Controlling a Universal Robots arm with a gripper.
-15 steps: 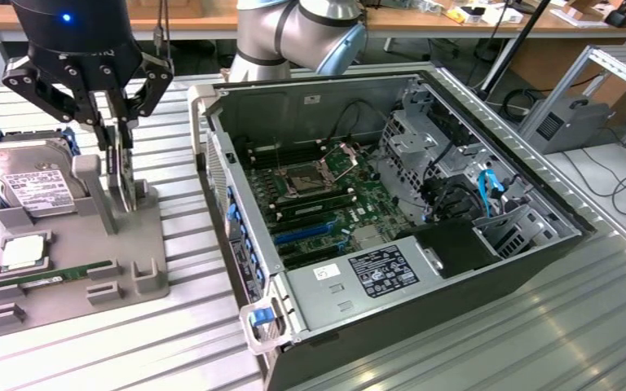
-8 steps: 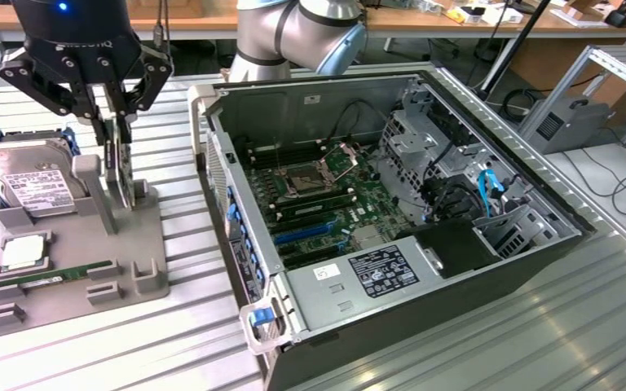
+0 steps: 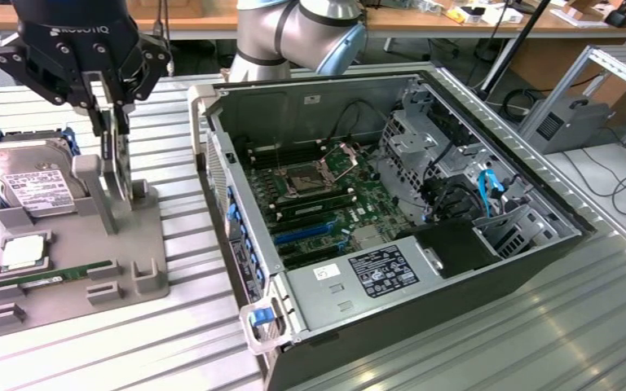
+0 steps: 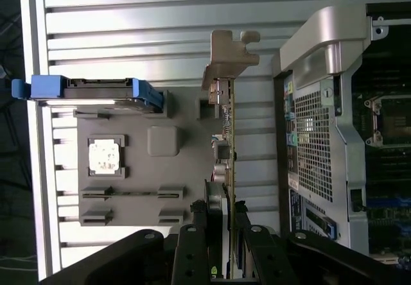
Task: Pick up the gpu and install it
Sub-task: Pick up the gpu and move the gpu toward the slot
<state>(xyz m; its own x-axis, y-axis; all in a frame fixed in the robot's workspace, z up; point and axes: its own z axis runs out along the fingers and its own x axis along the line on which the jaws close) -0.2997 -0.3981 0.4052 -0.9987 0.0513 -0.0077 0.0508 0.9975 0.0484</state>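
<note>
**A:** Where is the gpu (image 4: pixel 228 137) sitting?

**B:** In the gripper's grasp, lifted out of the grey holder (image 3: pixel 128 269) on the worktop (image 3: pixel 487 342); its silver bracket (image 4: pixel 228 57) is at one end; the hard drive (image 3: pixel 36 183) leans in the same holder close by, and the open computer case (image 3: pixel 324 81) lies just beside the holder

**A:** And the end effector (image 3: pixel 110 129)?

**B:** It is over the holder, straddling the card's upper edge, one side of it on each face; it has closed on the board

**A:** So what makes this grasp a good one?

**B:** To my mind, alignment first; the wrist should sit square to the plane of the board, so the grip meets both faces flat and not at a skew; a thin card twists easily under a lopsided squeeze

**A:** Where along it should the grip land?

**B:** I would favour the middle of the edge, on bare board if there is any, clear of the raised parts on one face; a grip near an end could let the card swing

**A:** What are the risks?

**B:** The bracket catching on the holder's post; the near hard drive being nudged; so the card wants a path well clear of the holder
</note>
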